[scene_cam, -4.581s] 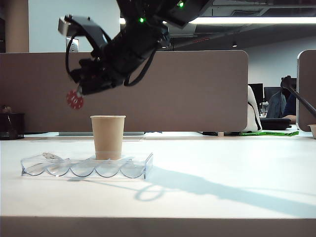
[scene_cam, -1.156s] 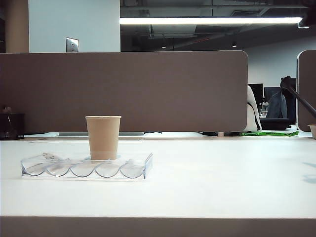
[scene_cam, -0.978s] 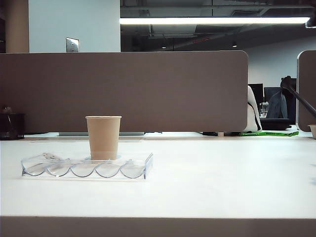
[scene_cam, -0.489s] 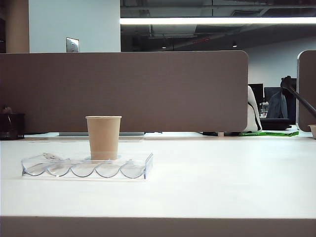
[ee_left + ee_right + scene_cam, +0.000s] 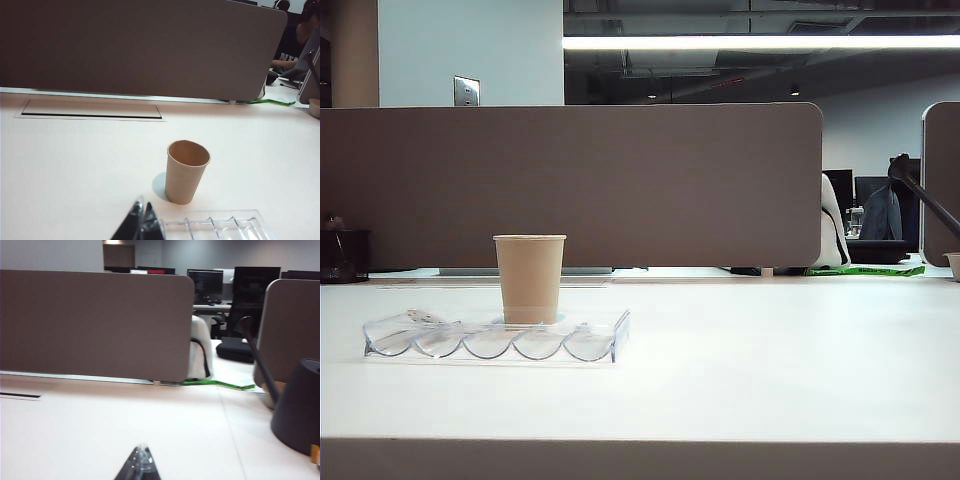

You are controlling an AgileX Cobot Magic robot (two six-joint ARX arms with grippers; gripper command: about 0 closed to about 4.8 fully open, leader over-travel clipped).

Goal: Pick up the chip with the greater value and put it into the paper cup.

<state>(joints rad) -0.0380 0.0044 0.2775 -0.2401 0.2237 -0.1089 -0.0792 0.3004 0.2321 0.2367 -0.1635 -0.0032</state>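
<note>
- Here, the paper cup (image 5: 529,279) stands upright on the white table (image 5: 740,360), just behind the clear plastic chip tray (image 5: 495,338).
- The chip with the greater value shows in none of the views, and the cup's inside is hidden from where I stand.
- The left end effector (image 5: 142,222) hangs above the table near the tray's end, its fingertips pressed together, pinching nothing.
- The right end effector (image 5: 140,465) is well off to the side over bare table, likewise pressed together and empty.
- A grey partition (image 5: 570,185) backs the table.

One paper cup (image 5: 529,279), one clear tray (image 5: 495,335)
</note>
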